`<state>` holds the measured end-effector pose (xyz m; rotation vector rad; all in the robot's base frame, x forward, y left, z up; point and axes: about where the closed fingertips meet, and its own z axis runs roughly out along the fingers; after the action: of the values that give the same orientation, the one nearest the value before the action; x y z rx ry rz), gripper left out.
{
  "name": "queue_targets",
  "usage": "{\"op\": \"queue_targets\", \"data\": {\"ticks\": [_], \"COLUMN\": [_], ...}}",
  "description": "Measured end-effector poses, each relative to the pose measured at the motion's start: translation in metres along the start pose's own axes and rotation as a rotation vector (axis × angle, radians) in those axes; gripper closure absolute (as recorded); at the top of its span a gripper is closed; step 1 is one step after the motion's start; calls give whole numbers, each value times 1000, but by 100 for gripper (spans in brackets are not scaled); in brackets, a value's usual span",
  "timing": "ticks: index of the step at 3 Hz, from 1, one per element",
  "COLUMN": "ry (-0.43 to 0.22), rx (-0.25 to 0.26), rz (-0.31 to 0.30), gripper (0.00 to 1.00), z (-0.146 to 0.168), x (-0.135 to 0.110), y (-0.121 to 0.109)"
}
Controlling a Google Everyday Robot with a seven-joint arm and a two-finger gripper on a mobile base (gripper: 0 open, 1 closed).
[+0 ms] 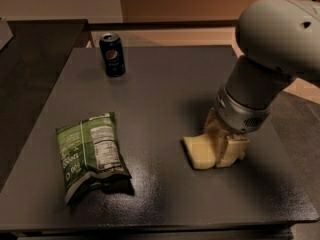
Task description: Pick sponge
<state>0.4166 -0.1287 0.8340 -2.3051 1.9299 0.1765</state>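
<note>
In the camera view (the only one), a dark, slightly glossy table fills most of the frame. The sponge, a pale yellow foam block with curved edges, lies flat on the tabletop at about 4 o'clock from the table's centre.

The robot's arm, a bulky grey shell, comes in from 2 o'clock and narrows to a ribbed grey wrist pointing down at the table. Below the wrist, the gripper is down at table level on the sponge's 3 o'clock side. Its cream-coloured parts overlap the right end of the foam, and they are so close in colour that the boundary between them is hard to pick out. The gripper is partway closed and still narrowing on the sponge. The left end of the sponge sticks out clear of the gripper toward 9 o'clock.

A green chip bag lies crumpled and flat at about 8 o'clock from the table's centre, well apart from the sponge, with its printed label facing up. A dark soda can stands upright near the far edge at 11 o'clock, well apart from both.
</note>
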Motion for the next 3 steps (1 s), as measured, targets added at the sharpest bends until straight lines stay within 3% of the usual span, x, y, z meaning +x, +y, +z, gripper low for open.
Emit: {"op": "queue_targets", "data": {"ticks": [1, 2, 3], "ry": [-13, -21, -21], "rx": [22, 56, 102], "rz": [-16, -32, -46], "gripper": [88, 100, 100], "z": [-12, -33, -64], "x": [-7, -18, -30], "y": [-2, -9, -16]}}
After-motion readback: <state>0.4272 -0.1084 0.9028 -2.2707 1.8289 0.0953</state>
